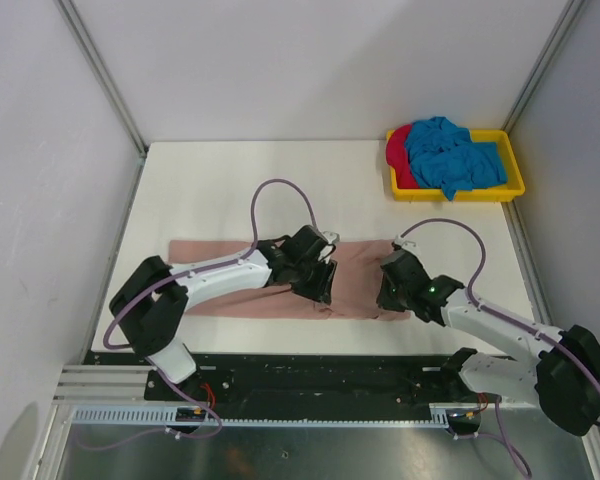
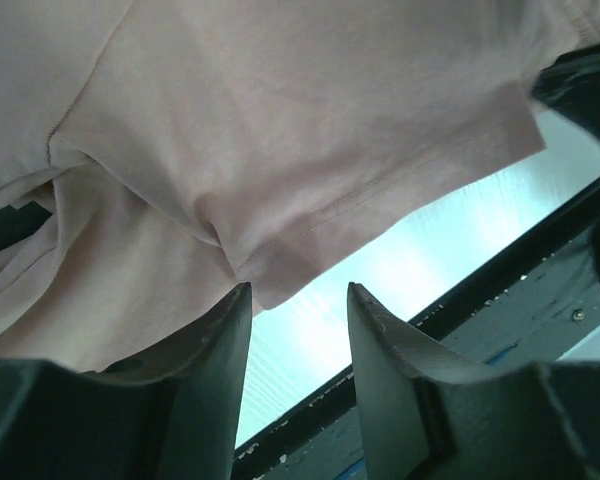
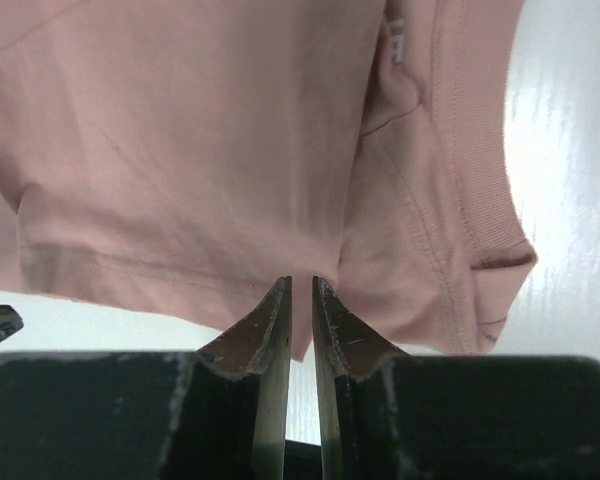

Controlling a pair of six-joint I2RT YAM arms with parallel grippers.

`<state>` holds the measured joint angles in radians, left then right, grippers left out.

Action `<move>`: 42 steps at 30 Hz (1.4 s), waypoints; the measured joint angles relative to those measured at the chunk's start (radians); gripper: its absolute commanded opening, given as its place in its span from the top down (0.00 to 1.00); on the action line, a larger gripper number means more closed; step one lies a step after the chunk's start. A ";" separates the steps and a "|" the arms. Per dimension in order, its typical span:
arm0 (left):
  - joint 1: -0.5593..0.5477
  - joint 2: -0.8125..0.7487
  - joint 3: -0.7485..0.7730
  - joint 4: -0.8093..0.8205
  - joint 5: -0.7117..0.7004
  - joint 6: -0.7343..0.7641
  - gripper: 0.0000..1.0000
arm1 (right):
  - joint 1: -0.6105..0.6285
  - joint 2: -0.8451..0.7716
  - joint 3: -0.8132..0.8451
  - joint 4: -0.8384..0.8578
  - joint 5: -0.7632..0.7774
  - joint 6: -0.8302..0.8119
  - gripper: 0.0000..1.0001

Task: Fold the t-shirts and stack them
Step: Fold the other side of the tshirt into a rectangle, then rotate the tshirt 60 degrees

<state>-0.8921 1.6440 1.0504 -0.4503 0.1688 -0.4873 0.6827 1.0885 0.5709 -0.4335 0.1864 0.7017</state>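
The dusty pink t-shirt (image 1: 355,280) lies as a long folded strip across the near half of the white table. My left gripper (image 1: 320,290) is at the strip's near edge around the middle. In the left wrist view the gripper (image 2: 300,292) is open, and the shirt's hem corner (image 2: 280,260) lies just past the fingertips, not between them. My right gripper (image 1: 388,298) is at the strip's right end. In the right wrist view the gripper (image 3: 301,282) is shut on the pink shirt's (image 3: 180,150) hem. Blue t-shirts (image 1: 450,155) and a red one (image 1: 398,150) lie crumpled in the tray.
The yellow plastic tray (image 1: 460,196) stands at the back right corner. A black mounting rail (image 1: 330,375) runs along the table's near edge, close behind both grippers. Grey walls close in the table on the left, back and right.
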 measured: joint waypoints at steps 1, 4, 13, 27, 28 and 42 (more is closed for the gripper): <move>0.000 -0.010 0.000 0.000 0.002 0.000 0.51 | 0.011 0.007 0.000 0.000 0.000 0.005 0.82; 0.003 -0.035 0.000 0.000 0.013 0.000 0.51 | 0.043 0.012 -0.001 0.002 -0.001 0.018 0.82; 0.105 -0.081 -0.034 0.003 0.021 -0.011 0.51 | 0.067 0.020 -0.060 -0.006 -0.011 0.074 0.81; 0.200 -0.126 -0.073 -0.004 0.018 -0.028 0.51 | -0.013 -0.185 -0.067 -0.172 -0.014 0.194 0.40; 0.211 -0.133 -0.074 -0.004 0.018 -0.028 0.51 | -0.013 -0.194 -0.071 -0.181 -0.015 0.211 0.39; 0.315 -0.197 -0.101 -0.007 0.022 -0.027 0.52 | -0.020 -0.198 -0.150 -0.125 -0.030 0.397 0.38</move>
<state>-0.5766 1.4471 0.9497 -0.4572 0.1905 -0.5140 0.6628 0.8902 0.4206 -0.5583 0.1562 1.0992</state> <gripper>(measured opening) 0.485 0.640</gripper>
